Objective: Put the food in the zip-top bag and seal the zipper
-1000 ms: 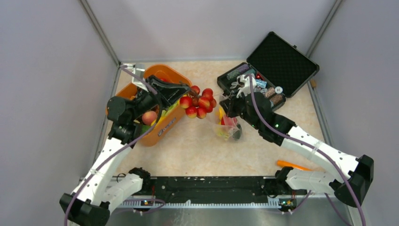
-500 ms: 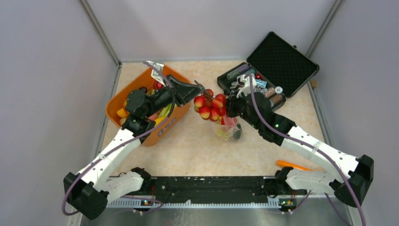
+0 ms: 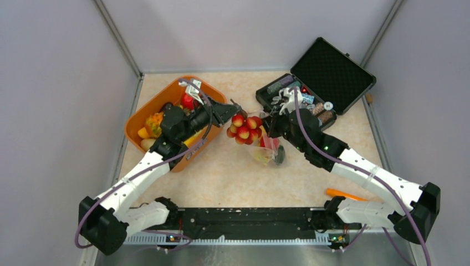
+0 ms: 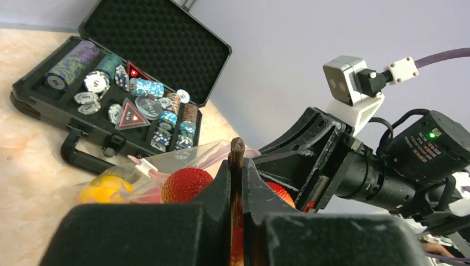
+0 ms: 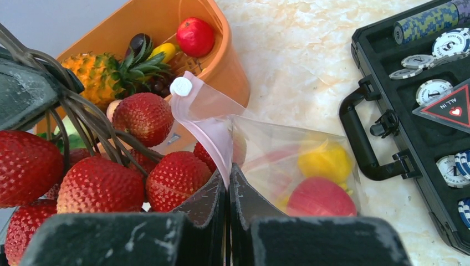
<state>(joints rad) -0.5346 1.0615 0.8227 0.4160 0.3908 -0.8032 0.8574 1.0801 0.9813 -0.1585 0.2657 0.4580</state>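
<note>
beige marbled table (image 3: 233,177), grey walls around it. our left gripper (image 4: 237,166) is pressed together on the brown stem (image 4: 237,147) of the strawberry cluster (image 3: 244,128), which hangs clear of the table. the zip-top bag (image 3: 266,154) stands just beside it at 3 o'clock. our right gripper (image 5: 227,183) pinches the pink zipper (image 5: 213,133) at the bag's mouth. a yellow piece (image 5: 324,160) and a red piece (image 5: 321,197) sit inside. the orange basket (image 3: 166,91) lies at the cluster's 9 o'clock and the black case (image 3: 332,69) at 2 o'clock.

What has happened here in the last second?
The left gripper lowered the strawberry bunch and moved it slightly rightward toward the bag's mouth, gripping its stem throughout. The right gripper kept pinching the bag's edge; bag, basket and case stayed put.
</note>
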